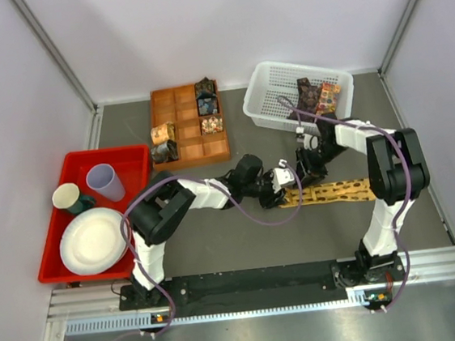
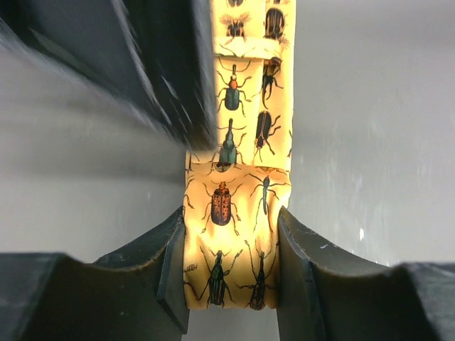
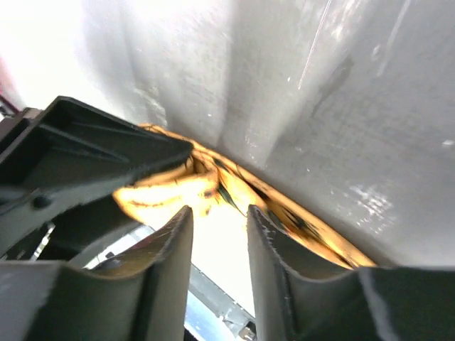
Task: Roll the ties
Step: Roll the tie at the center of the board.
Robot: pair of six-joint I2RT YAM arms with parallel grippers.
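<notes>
Progress looks partial, judging by the compartment tray [image 1: 180,110]. Five rolled ties [image 1: 206,96] sit in its cells while most cells are bare. In the white basket [image 1: 263,108] just right of the tray, a few loose ties [image 1: 317,96] have not yet been rolled. Nearer than the tray and to its right, the yellow tie [image 1: 336,192] with its beetle print lies stretched flat on the table [image 1: 219,245]. It is unrolled, though the end closest to the tray appears doubled over once. The left gripper [image 2: 231,220] has that end between its fingers [image 2: 170,277], drawn in until the pads meet both edges of the fabric; how firm the pinch is cannot be told. The right gripper [image 3: 219,213] hangs close over the same tie, its jaws a narrow gap apart and holding nothing. What probably remains is winding this tie into a roll, setting it in a bare cell of the tray, then doing the same for the basket's ties.
</notes>
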